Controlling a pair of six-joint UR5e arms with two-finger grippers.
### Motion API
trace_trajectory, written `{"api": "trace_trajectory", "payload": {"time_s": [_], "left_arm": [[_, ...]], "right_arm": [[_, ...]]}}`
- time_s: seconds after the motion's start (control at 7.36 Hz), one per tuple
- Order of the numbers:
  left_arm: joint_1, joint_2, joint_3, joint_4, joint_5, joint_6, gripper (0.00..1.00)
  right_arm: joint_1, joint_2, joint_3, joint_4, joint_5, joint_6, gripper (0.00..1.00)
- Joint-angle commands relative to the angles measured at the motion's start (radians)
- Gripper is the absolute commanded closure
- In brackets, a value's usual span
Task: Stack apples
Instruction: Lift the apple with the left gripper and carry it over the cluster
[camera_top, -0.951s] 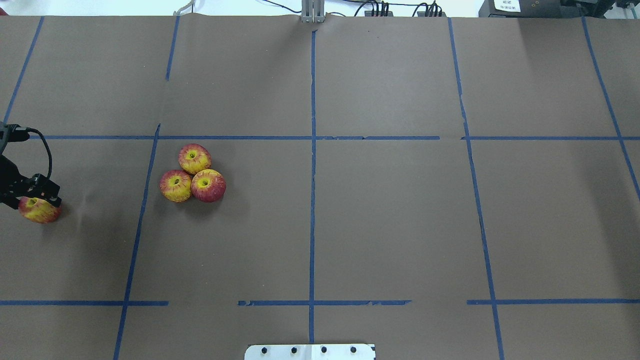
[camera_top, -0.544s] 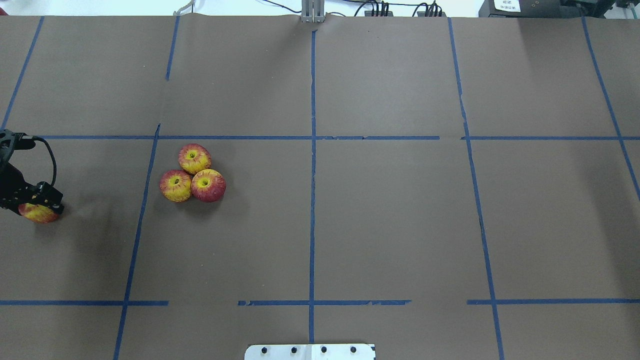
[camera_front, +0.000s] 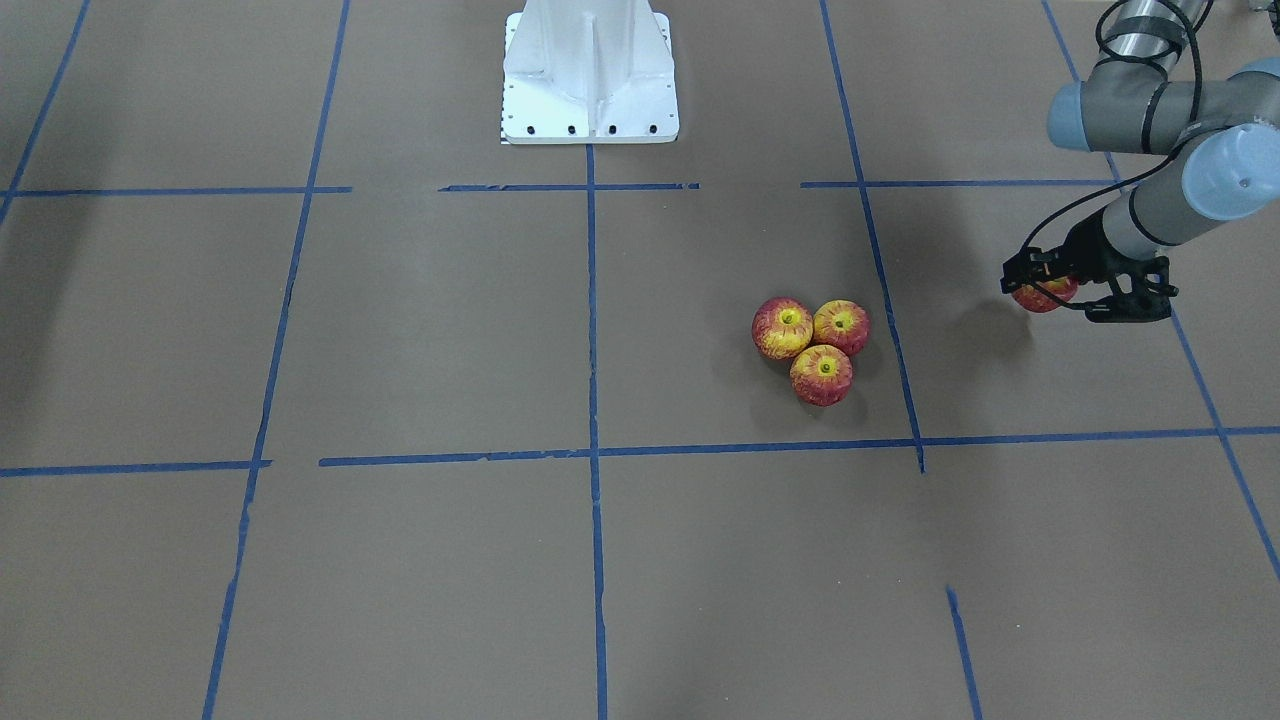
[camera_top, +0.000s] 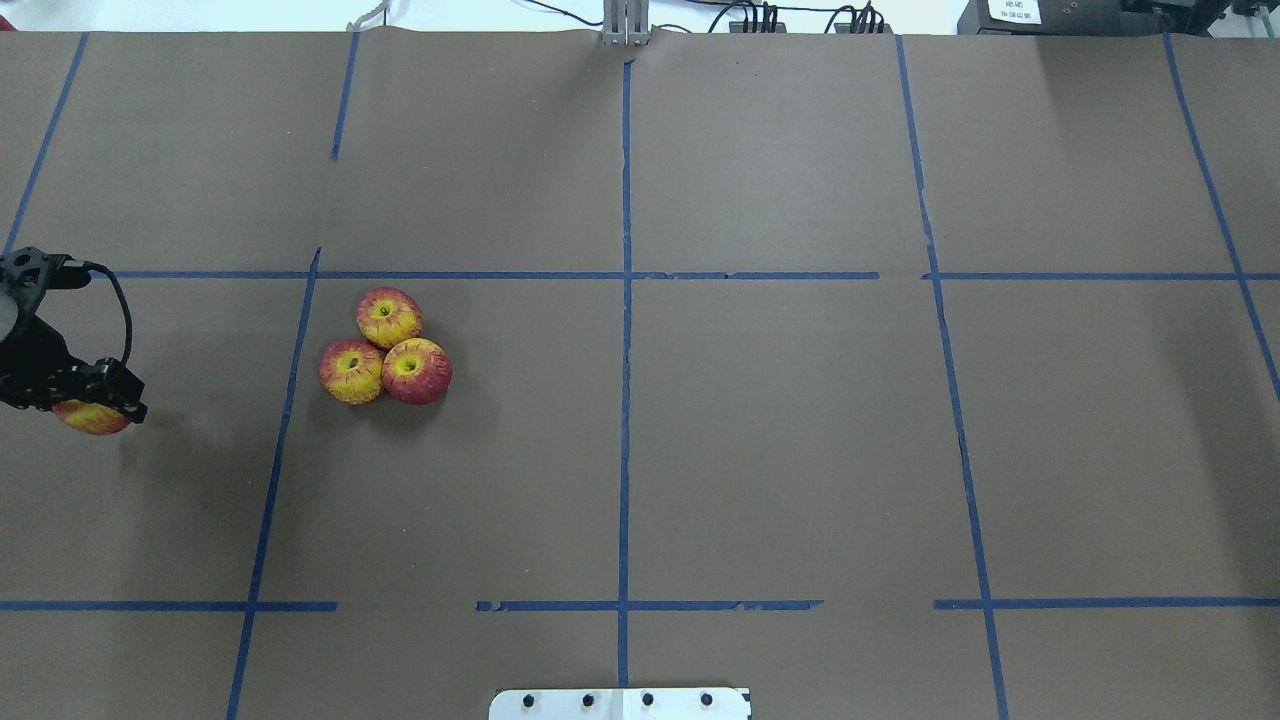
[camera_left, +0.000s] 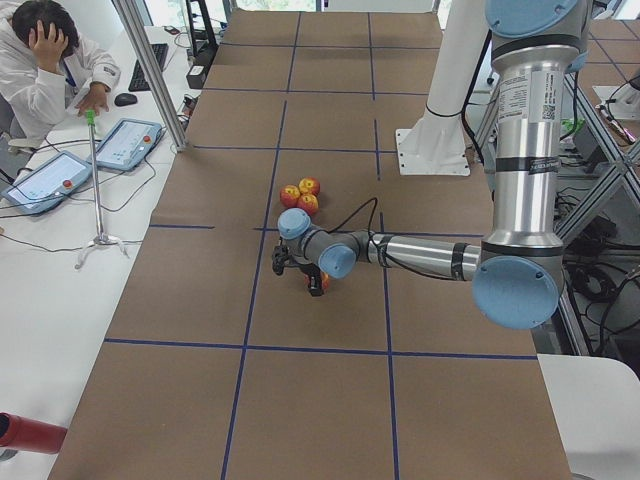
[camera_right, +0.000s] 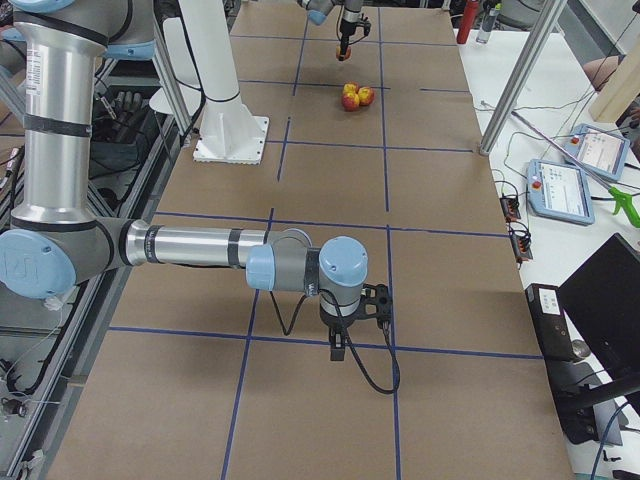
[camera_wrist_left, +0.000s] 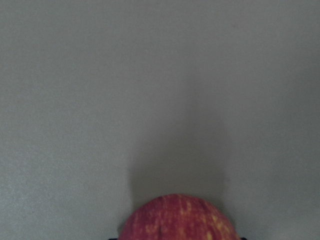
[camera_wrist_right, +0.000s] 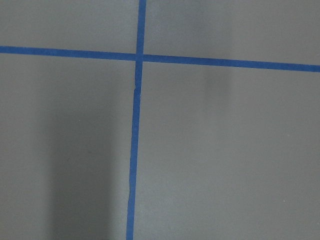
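Observation:
Three apples sit touching in a tight cluster on the brown paper: one at the back (camera_top: 389, 317), one front left (camera_top: 351, 371), one front right (camera_top: 416, 371). The cluster also shows in the front-facing view (camera_front: 821, 375). My left gripper (camera_top: 92, 405) is shut on the fourth apple (camera_top: 95, 418) at the far left and holds it above the table, its shadow apart from it. That apple shows in the front-facing view (camera_front: 1043, 294) and the left wrist view (camera_wrist_left: 177, 220). My right gripper (camera_right: 340, 345) shows only in the exterior right view; it is open.
The table is covered in brown paper with a blue tape grid (camera_top: 624, 400). The white robot base (camera_front: 589, 75) stands at the near edge. An operator sits at a side desk with tablets (camera_left: 125, 145). A metal post (camera_left: 150, 70) stands at the table edge.
My left gripper has moved a little to the right with the apple in it; the apple is now mostly hidden under the gripper. The three clustered apples have not moved.

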Motion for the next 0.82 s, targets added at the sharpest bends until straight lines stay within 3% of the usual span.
{"api": "trace_trajectory", "payload": {"time_s": [0.0, 0.14, 0.68], "left_arm": [[0.002, -0.206, -0.085, 0.207, -0.003, -0.158, 1.00], [0.014, -0.293, -0.066, 0.208, -0.003, -0.265, 1.00], [0.121, -0.369, -0.026, 0.203, 0.031, -0.361, 1.00]], "right_arm": [[0.000, 0.000, 0.000, 0.000, 0.000, 0.000, 0.00], [0.000, 0.000, 0.000, 0.000, 0.000, 0.000, 0.00], [0.000, 0.000, 0.000, 0.000, 0.000, 0.000, 0.00]]}}
